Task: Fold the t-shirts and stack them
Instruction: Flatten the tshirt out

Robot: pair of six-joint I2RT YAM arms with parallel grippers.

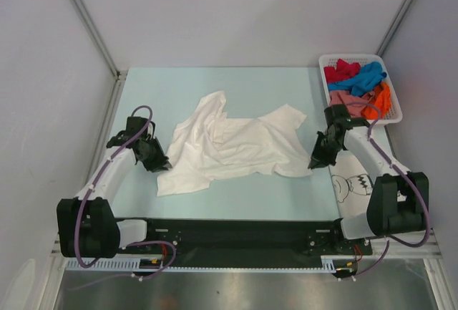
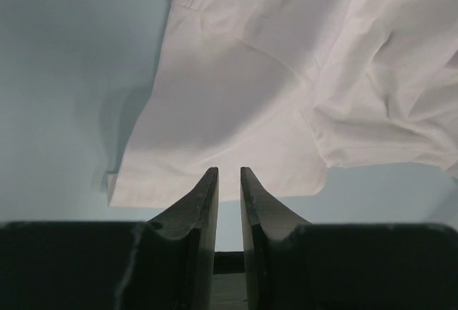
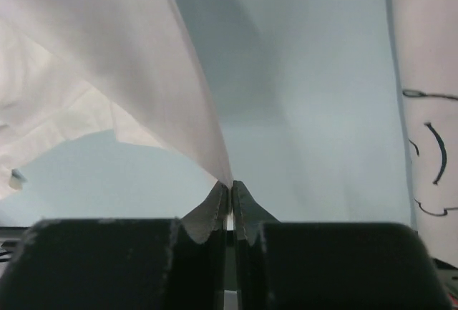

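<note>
A plain white t-shirt [image 1: 229, 145] lies crumpled and spread in the middle of the pale blue table. My right gripper [image 1: 313, 163] is at its right edge, shut on a pinch of the white cloth [image 3: 107, 52], which rises leftward from the fingertips [image 3: 230, 183]. My left gripper [image 1: 163, 167] sits low at the shirt's left bottom corner. Its jaws [image 2: 229, 172] stand a narrow gap apart with nothing between them, their tips just over the hem [image 2: 236, 95]. A white t-shirt with black line print [image 1: 352, 187] lies flat under my right arm and shows in the right wrist view [image 3: 429, 109].
A white lattice basket [image 1: 395, 102] at the back right holds red [image 1: 340, 71], blue [image 1: 368, 77], pink [image 1: 343, 100] and orange [image 1: 381, 100] shirts. Grey walls and metal posts close in the table on both sides.
</note>
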